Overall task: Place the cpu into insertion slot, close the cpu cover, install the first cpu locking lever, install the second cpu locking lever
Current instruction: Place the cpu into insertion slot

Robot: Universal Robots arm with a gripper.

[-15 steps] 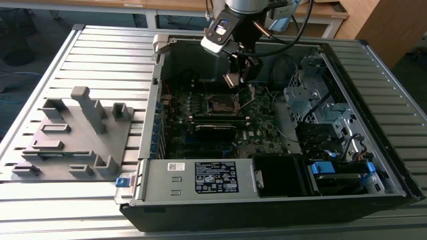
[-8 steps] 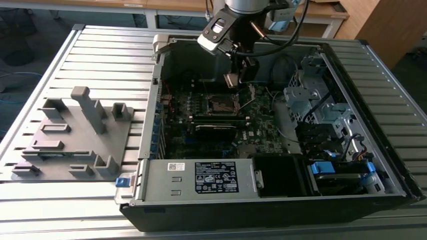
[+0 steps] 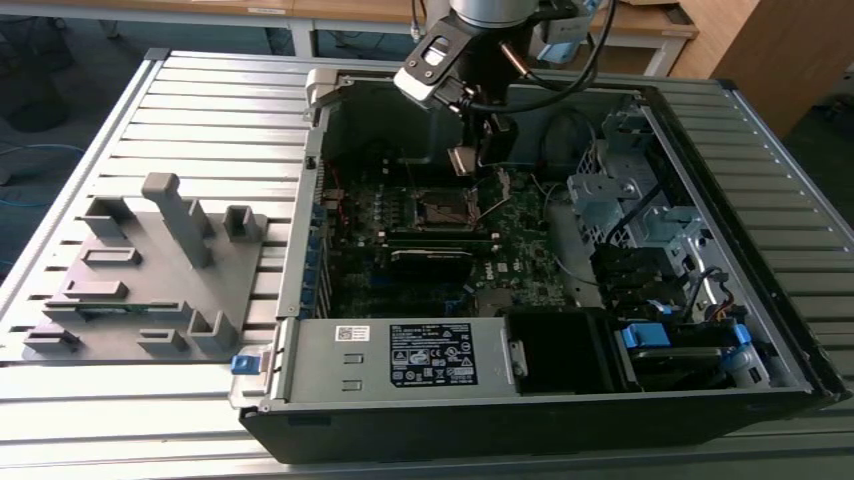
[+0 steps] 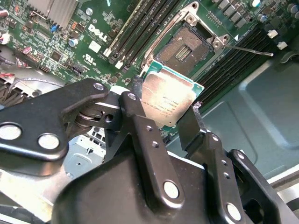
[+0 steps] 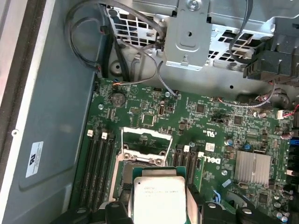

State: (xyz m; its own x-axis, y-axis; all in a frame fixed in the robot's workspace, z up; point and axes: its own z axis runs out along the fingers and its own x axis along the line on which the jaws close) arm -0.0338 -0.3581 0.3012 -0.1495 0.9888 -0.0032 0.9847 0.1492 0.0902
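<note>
My gripper is shut on the cpu, a flat square chip with a dull silver top held by two opposite edges between the black fingers. The same chip hangs above the green board, close beside the insertion slot. In the second wrist view the insertion slot lies bare with its dark centre showing. The cpu cover stands swung open behind the socket. A thin locking lever sticks out free at the socket's side. In the exterior view the gripper hovers over the slot.
Black memory strips flank the socket. A finned heatsink sits on the board. Cables and a metal drive cage fill the case at the exterior view's right. A grey fixture stands on the slatted table at the exterior view's left.
</note>
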